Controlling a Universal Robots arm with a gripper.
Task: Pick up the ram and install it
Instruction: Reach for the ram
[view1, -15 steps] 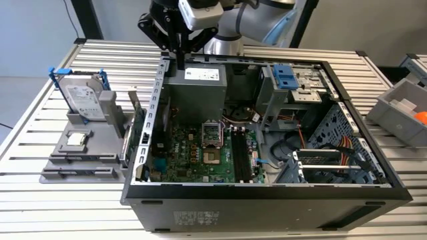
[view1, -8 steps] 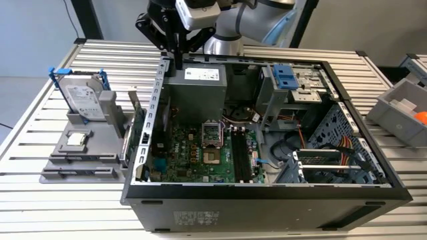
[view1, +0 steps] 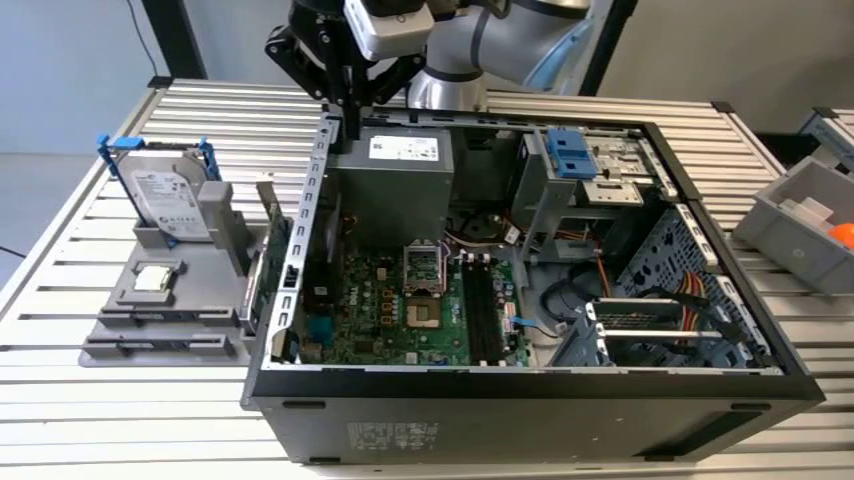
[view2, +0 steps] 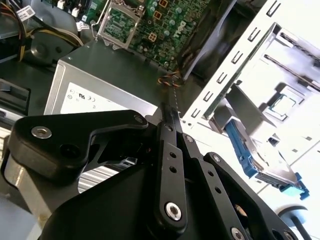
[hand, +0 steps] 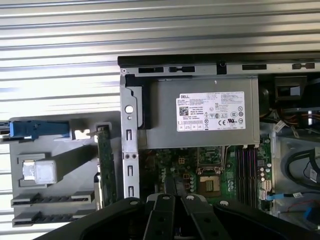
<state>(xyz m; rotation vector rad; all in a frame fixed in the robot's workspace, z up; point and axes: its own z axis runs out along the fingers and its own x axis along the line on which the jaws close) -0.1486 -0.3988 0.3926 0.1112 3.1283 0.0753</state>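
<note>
My gripper hangs over the far corner of the open computer case, on the exterior view's left, just above the grey power supply. In both wrist views its thin black fingers lie pressed together, shut, with nothing visible between them. The ram is hidden or out of view. The long black memory slots run along the green motherboard beside the processor socket.
A grey parts holder stands outside the case on the exterior view's left. It carries an upright hard drive in a blue frame and a green card with a metal bracket. A grey bin sits at the exterior view's right.
</note>
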